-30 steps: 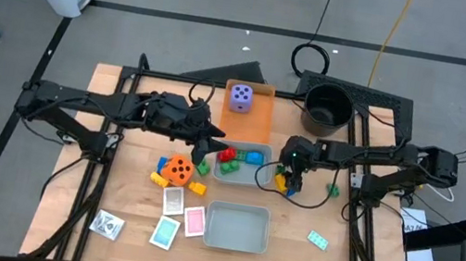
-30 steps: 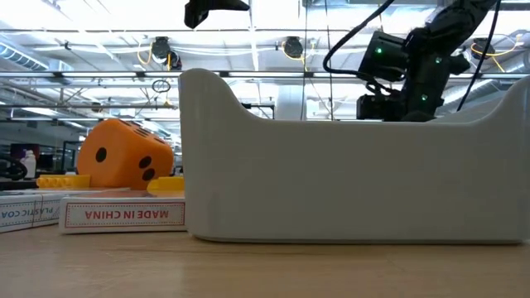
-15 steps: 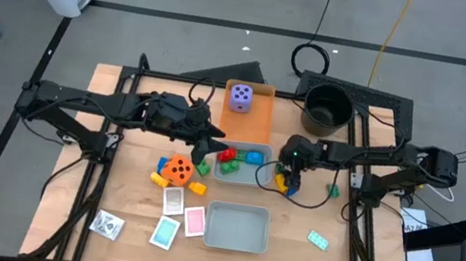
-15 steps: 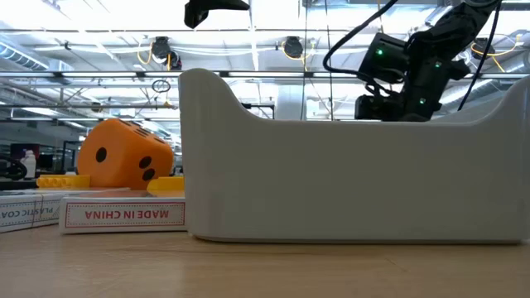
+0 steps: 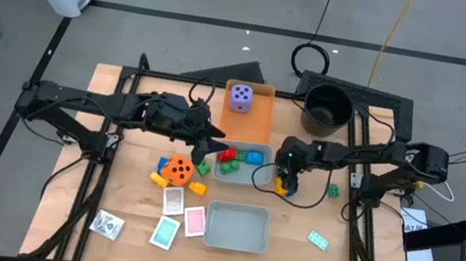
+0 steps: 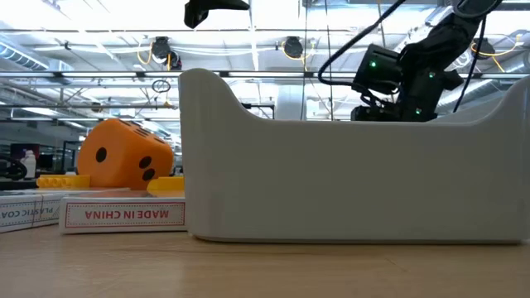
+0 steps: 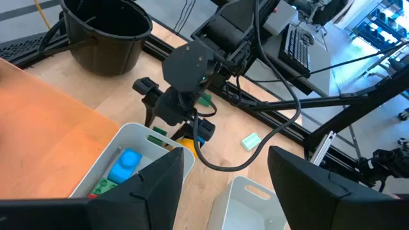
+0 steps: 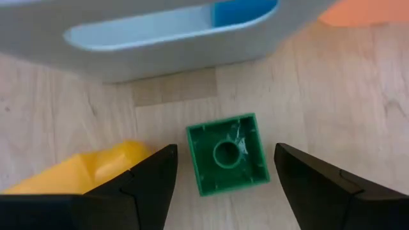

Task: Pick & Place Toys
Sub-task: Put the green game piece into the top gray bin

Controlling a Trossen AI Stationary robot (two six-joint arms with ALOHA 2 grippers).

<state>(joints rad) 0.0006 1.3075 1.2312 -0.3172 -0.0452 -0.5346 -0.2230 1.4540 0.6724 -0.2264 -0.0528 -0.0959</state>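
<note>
My right gripper (image 8: 227, 191) (image 5: 286, 178) points down at the table just right of the filled grey tray (image 5: 255, 177), open. A green brick (image 8: 227, 153) lies upside down on the wood between its fingers, touched by neither. A yellow brick (image 8: 83, 169) (image 5: 281, 184) lies beside it. My left gripper (image 7: 223, 198) (image 5: 203, 147) hangs open and empty above that tray's left end. The tray holds red, green and blue bricks (image 5: 238, 157). The orange die (image 5: 177, 169) sits on the table, and the purple die (image 5: 240, 97) sits on the orange tray (image 5: 259, 116).
An empty grey tray (image 5: 236, 228) stands near the front edge, filling the low view (image 6: 348, 182). Cards (image 5: 182, 214) lie left of it, a teal brick (image 5: 317, 240) to its right, another green brick (image 5: 333, 191) at the right. A black bucket (image 5: 326, 108) stands at the back.
My right gripper has sunk a little toward the table and edged toward the filled grey tray, over the green and yellow bricks. The toys lie as before.
</note>
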